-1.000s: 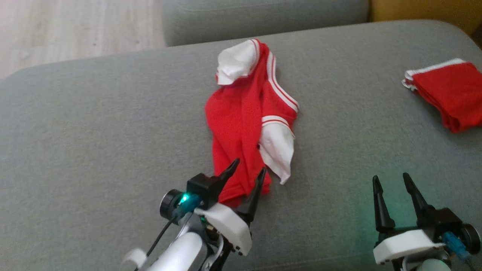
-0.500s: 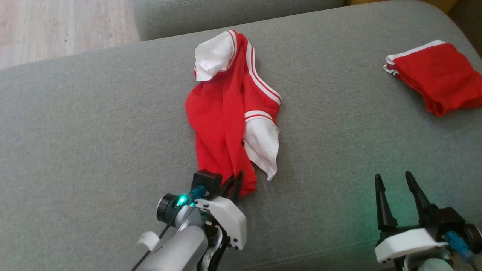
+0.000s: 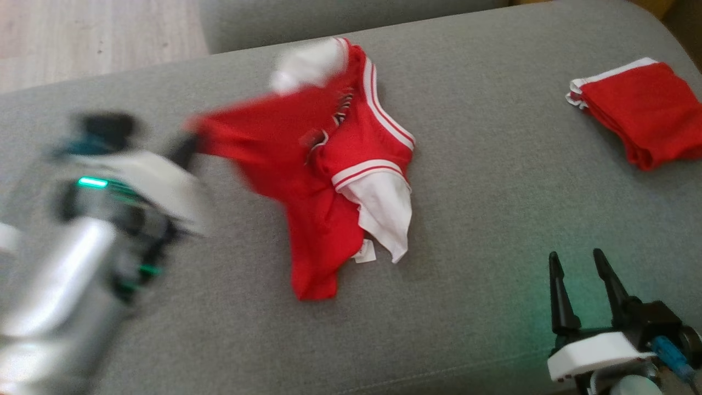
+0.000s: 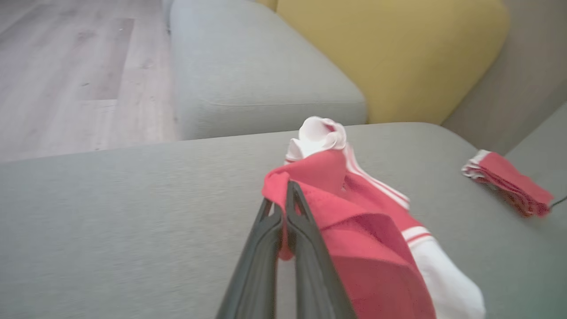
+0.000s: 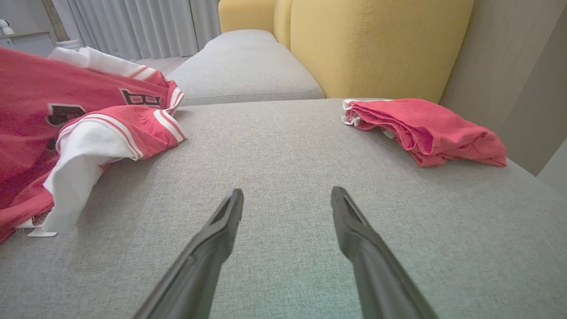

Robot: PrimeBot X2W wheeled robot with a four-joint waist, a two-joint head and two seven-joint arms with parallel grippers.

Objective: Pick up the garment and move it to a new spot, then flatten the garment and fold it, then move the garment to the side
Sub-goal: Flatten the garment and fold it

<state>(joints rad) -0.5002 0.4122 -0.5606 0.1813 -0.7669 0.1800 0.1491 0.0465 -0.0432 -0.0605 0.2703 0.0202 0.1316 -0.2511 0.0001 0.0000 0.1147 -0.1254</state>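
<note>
**A:** Checking the left gripper (image 4: 280,201) here. Looks pinched tight on a red fold of the garment (image 3: 323,219), with cloth squeezed right in the grip. Blurry as heck in the head view though, way over at the left.

**B:** Yep, same read. Seeing the garment sprawled across the middle of the grey sofa cushion (image 3: 493,230), red with white sleeves and striped trim. Got one red corner stretched out left toward that gripper, with the rest slumped on the fabric. Also spotting black print (image 5: 141,98) on the front and a small white tag (image 3: 363,253) by the lower hem.

**A:** Any read on the right gripper (image 3: 576,255)?

**B:** Wide open, holding nothing. Parked low at the near right of the cushion, well apart from the garment, pointing out over bare fabric.

**A:** Noticed a second red piece (image 3: 641,120) too, folded, far right on the same cushion, white edge showing. Nowhere near either gripper.

**B:** Plus a yellow backrest (image 5: 376,44) behind it and wood floor (image 4: 66,66) off past the far left side.
</note>
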